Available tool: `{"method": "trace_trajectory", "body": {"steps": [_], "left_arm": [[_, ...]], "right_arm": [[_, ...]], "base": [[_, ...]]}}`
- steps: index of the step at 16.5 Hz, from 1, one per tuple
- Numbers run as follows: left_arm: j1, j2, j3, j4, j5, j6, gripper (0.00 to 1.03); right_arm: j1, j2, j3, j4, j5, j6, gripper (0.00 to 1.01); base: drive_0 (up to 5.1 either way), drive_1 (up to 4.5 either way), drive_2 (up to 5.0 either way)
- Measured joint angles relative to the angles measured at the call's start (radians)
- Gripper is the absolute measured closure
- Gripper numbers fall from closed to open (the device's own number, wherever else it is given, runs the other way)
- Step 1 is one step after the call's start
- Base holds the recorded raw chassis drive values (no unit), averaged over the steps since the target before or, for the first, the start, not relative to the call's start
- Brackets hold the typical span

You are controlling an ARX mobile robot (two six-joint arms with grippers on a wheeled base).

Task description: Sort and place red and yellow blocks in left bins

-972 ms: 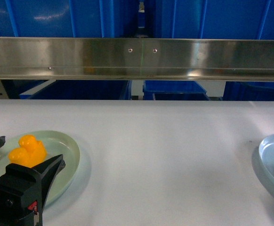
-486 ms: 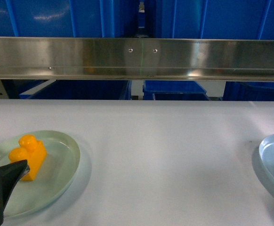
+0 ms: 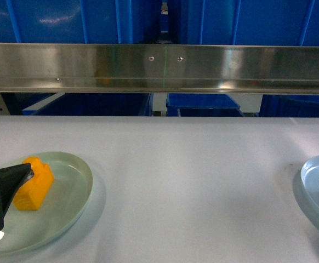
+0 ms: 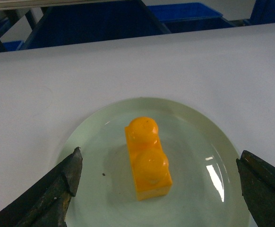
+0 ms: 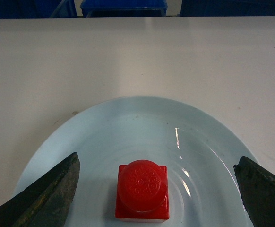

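Observation:
A yellow-orange two-stud brick [image 4: 148, 158] lies on the pale green plate [image 4: 194, 137], also seen at the head view's lower left as the brick [image 3: 34, 185] on the plate [image 3: 72, 186]. My left gripper [image 4: 159, 158] is open, its fingers wide apart on either side of the brick and touching nothing; in the head view only one finger [image 3: 9, 181] shows. A red block [image 5: 142, 191] sits on the pale blue plate [image 5: 128, 127]. My right gripper [image 5: 156, 161] is open and straddles it without contact. Blue bins [image 3: 102, 104] stand behind the table.
A long steel rail [image 3: 159, 68] runs across the back above the white table [image 3: 192, 164]. More blue crates [image 3: 203, 104] sit behind it. The pale blue plate [image 3: 318, 189] is at the table's right edge in the head view.
My left gripper has shifted left, so only one finger now shows beside the yellow brick. The brick has not turned on its plate. The right side is unchanged.

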Motion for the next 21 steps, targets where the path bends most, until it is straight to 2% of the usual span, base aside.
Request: {"method": "trace_trajectory", "body": {"steps": [6, 11, 15, 16, 21], "left_arm": [[0.002, 0.0, 0.0, 0.0, 0.0, 0.0, 0.05], [0.002, 0.0, 0.0, 0.0, 0.0, -0.001, 0.05], [0.002, 0.0, 0.0, 0.0, 0.0, -0.001, 0.05], [0.002, 0.0, 0.0, 0.0, 0.0, -0.001, 0.05], [0.002, 0.0, 0.0, 0.0, 0.0, -0.001, 0.05]], "right_arm": [[0.002, 0.001, 0.032, -0.053, -0.004, 0.011, 0.03], [0.0, 0.082, 0.115, -0.124, -0.019, 0.036, 0.03], [0.013, 0.132, 0.139, -0.095, -0.014, 0.049, 0.03], [0.014, 0.145, 0.139, -0.084, -0.013, 0.054, 0.09], [0.019, 0.156, 0.114, -0.026, -0.029, 0.056, 0.57]], "base": [[0.0, 0.0, 0.0], [0.0, 0.0, 0.0], [0.0, 0.0, 0.0], [0.0, 0.0, 0.0], [0.0, 0.0, 0.0]]}}
